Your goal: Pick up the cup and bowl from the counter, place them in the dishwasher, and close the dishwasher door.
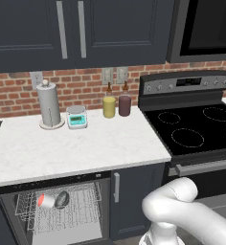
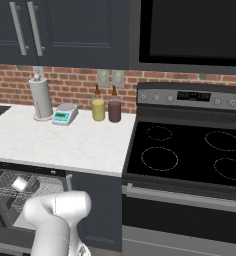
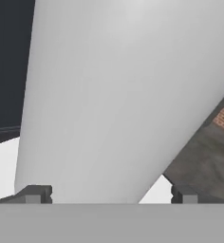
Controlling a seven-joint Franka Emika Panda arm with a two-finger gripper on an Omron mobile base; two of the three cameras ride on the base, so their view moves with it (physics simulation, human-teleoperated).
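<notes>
The dishwasher (image 1: 9,210) under the white counter (image 1: 86,143) stands open, and its wire rack (image 1: 81,215) shows. The cup (image 1: 45,200) lies on its side in the rack with its red inside facing left. The dark bowl (image 1: 62,199) rests right beside it. From the right base view the cup (image 2: 20,183) and the rack (image 2: 2,187) appear at the lower left under the counter (image 2: 65,142). The dishwasher door is out of view. My gripper (image 3: 109,197) is open, its fingertips (image 3: 35,193) far apart with nothing held between them.
On the counter's back stand a paper towel roll (image 1: 49,104), a small scale (image 1: 77,116), a yellow bottle (image 1: 109,105) and a maroon bottle (image 1: 125,104). A black stove (image 1: 196,129) is at the right. A narrow cabinet door (image 1: 134,196) sits beside the dishwasher.
</notes>
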